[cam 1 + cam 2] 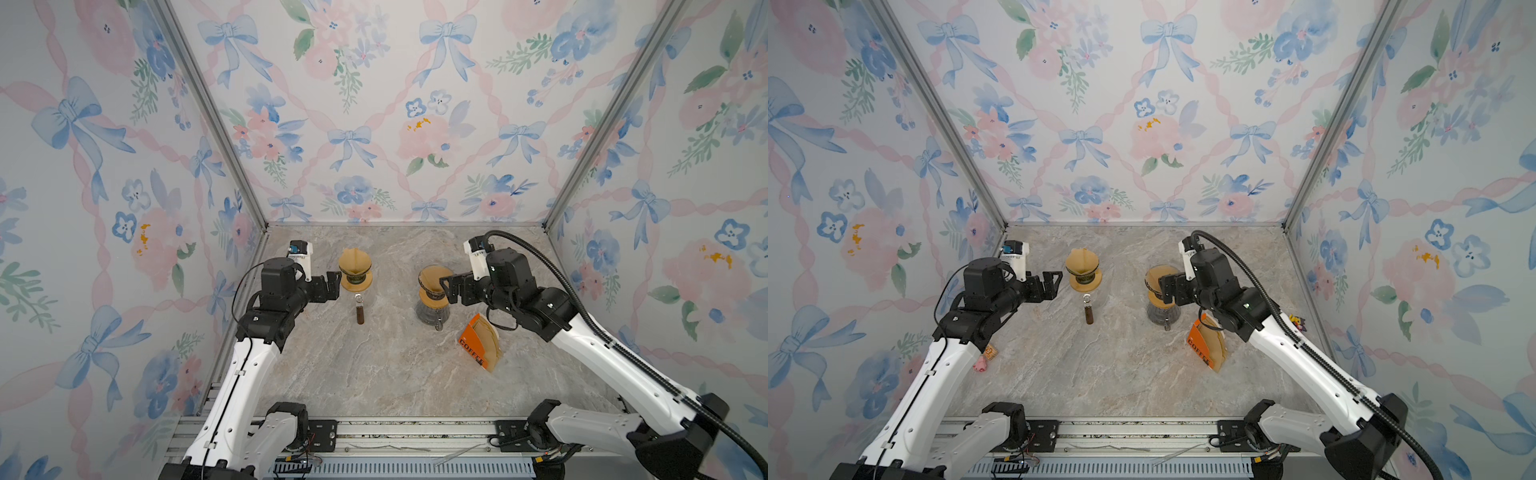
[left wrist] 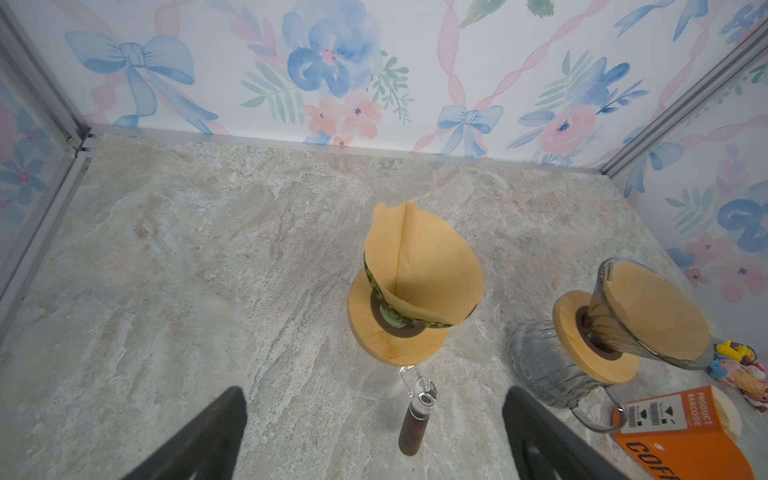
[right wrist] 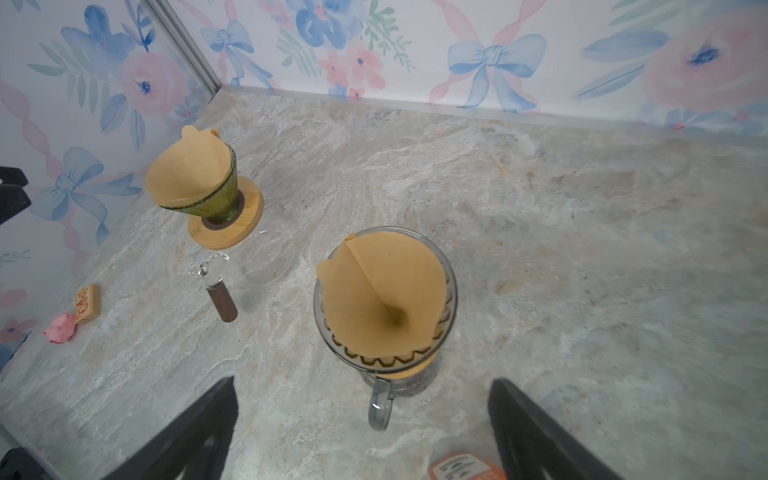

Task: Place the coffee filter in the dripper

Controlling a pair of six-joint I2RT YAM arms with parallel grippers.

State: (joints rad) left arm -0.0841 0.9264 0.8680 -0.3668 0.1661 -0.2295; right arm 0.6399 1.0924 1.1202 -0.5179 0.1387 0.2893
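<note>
Two drippers stand on carafes, each with a brown paper coffee filter in it. The green dripper [image 1: 354, 275] [image 2: 415, 321] holds a filter [image 1: 353, 258] [image 2: 419, 266] [image 3: 187, 166] that sticks up above its rim. The smoked-glass dripper [image 1: 432, 291] [image 3: 452, 291] holds a filter [image 3: 382, 291] [image 2: 656, 316] that reaches about to its rim. My left gripper [image 1: 332, 286] [image 2: 374, 392] hangs open just left of the green dripper, holding nothing. My right gripper [image 1: 446, 291] [image 3: 363, 382] is open right beside the smoked dripper, holding nothing.
An orange pack of filters [image 1: 478, 345] [image 2: 681, 440] leans near the right arm. The clear carafe's brown handle [image 1: 360, 313] points toward the front. Small toys [image 1: 980, 365] [image 2: 739, 365] lie along both side walls.
</note>
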